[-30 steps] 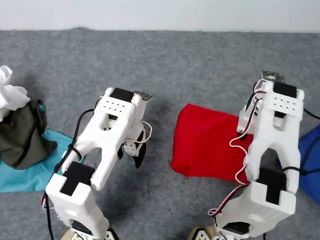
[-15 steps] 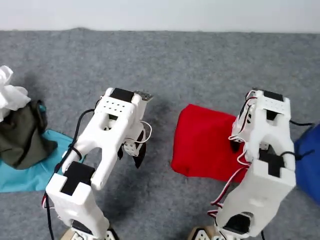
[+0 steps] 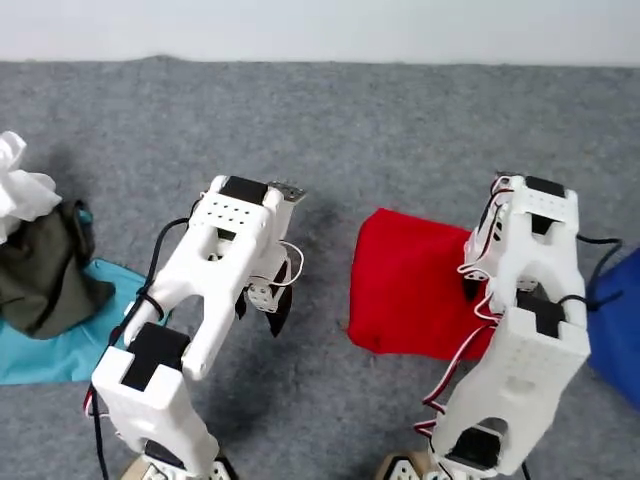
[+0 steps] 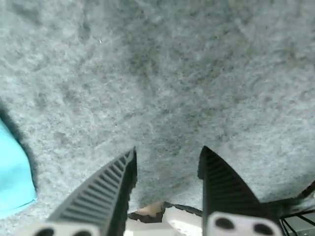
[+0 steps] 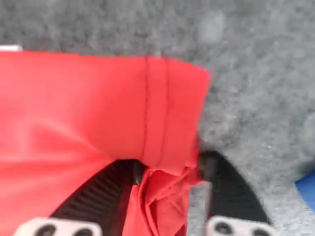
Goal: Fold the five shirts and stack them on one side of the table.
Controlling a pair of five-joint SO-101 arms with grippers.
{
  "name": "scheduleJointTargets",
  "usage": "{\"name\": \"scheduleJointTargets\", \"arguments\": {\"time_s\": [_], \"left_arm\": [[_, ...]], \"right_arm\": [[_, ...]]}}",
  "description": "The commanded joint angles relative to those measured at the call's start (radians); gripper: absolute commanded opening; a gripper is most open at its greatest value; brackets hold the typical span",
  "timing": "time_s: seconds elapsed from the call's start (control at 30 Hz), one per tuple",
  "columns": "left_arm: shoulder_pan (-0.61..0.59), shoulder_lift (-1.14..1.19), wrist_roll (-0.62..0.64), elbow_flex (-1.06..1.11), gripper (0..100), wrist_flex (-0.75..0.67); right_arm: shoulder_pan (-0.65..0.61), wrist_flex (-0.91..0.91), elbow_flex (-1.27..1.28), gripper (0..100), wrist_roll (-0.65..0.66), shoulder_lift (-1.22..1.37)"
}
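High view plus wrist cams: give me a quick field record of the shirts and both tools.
red shirt: folded, flat on the grey table, by the right arm
right tool: closing, fingers astride the red shirt's hemmed edge
left tool: open, over bare table, holding nothing
left-edge heap: white shirt beside dark olive shirt, which lies on the teal shirt; all unfolded
blue shirt: at the right edge, partly hidden by the right arm
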Motion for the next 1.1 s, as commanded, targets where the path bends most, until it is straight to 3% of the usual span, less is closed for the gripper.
{"name": "scheduleJointTargets", "arguments": {"time_s": [0.0, 0.23, 0.43, 0.67, 0.93, 1.07], "left_arm": [[-0.005, -0.048, -0.009, 0.002, 20, 0.021], [-0.005, -0.048, -0.009, 0.002, 20, 0.021], [-0.005, -0.046, -0.009, 0.002, 20, 0.021], [-0.006, -0.049, -0.009, 0.002, 20, 0.021], [-0.006, -0.051, -0.009, 0.002, 20, 0.021], [-0.006, -0.051, -0.009, 0.002, 20, 0.021]], "right_arm": [[-0.013, -0.008, -0.018, 3.8, 0.028, 0.025], [-0.016, 0.044, -0.043, 1.0, 0.028, 0.019], [-0.018, 0.196, -0.235, 1.0, 0.029, 0.019], [-0.01, 0.317, -0.445, 1.0, 0.213, 0.013], [0.117, 0.351, -0.669, 1.0, 0.245, -0.105], [0.211, 0.329, -0.71, 1.0, 0.342, -0.134]]}}
